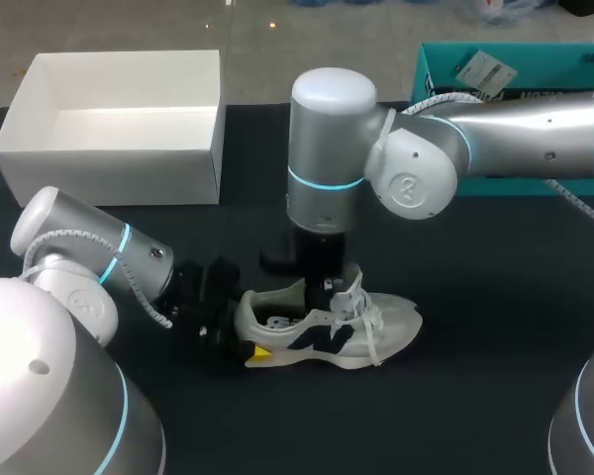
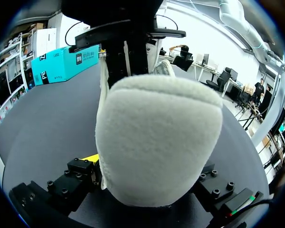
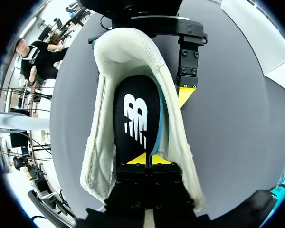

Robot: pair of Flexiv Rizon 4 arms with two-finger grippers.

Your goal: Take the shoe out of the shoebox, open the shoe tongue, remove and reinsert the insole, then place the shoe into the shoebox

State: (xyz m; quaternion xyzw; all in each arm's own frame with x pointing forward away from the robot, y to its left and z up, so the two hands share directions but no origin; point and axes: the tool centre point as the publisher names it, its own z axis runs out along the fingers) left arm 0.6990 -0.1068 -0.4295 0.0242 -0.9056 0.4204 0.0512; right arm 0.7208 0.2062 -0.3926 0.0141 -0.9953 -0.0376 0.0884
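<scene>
Pinching shoe's (image 1: 381,330) insole (image 3: 133,118), perhaps: right fingers (image 3: 135,160)

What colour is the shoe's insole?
Black insole with white mark; right wrist view shows it best.

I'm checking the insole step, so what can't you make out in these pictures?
Right wrist view: the front of the insole, covered by the right tool.
Left wrist view: the insole and the toe, blocked by the heel of the shoe.
Head view: the right tool's tips, hidden inside the shoe under its own wrist.
</scene>
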